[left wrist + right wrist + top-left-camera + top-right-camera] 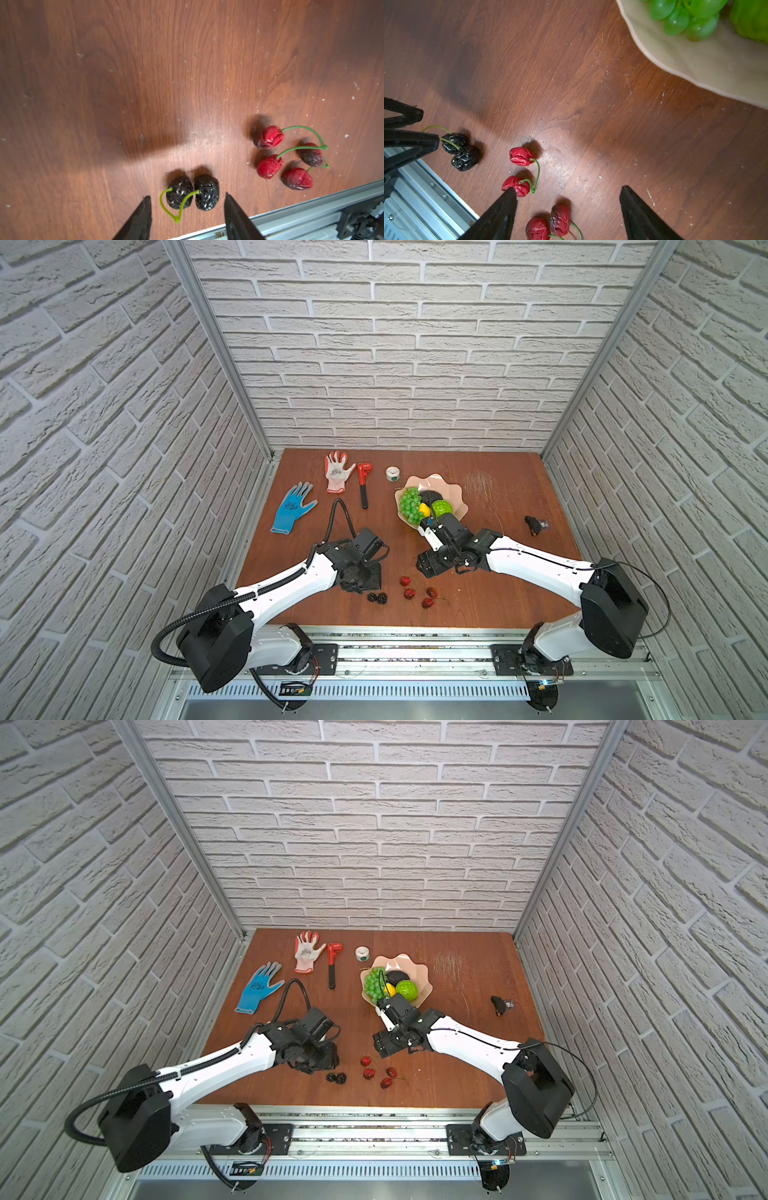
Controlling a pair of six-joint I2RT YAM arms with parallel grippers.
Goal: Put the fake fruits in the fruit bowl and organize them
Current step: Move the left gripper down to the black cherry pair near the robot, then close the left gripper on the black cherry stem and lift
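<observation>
While white brick-pattern walls (415,344) box in the scuffed reddish-brown wooden tabletop (498,564), my left gripper (187,196) stands partly spread, empty, tips flanking two wrinkled black plastic cherries (205,193). Right of them lie four small dark-red plastic cherries (270,166); my right gripper (569,188) hangs wide, empty, over these. Only top views show the wavy peach-pink glossy bowl (451,489) whole, holding green plastic grape bunch (409,502), blackish avocado (431,495), yellow lemon (424,510), bumpy green ball (441,507).

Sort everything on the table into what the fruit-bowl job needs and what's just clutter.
Job: fruit bowl; in it, green grape bunch, avocado, bumpy green ball, lemon; not yet in it, two black cherries, four red cherries.
Clutter: blue glove, white glove, red pipe wrench, tape roll, small black object.
</observation>
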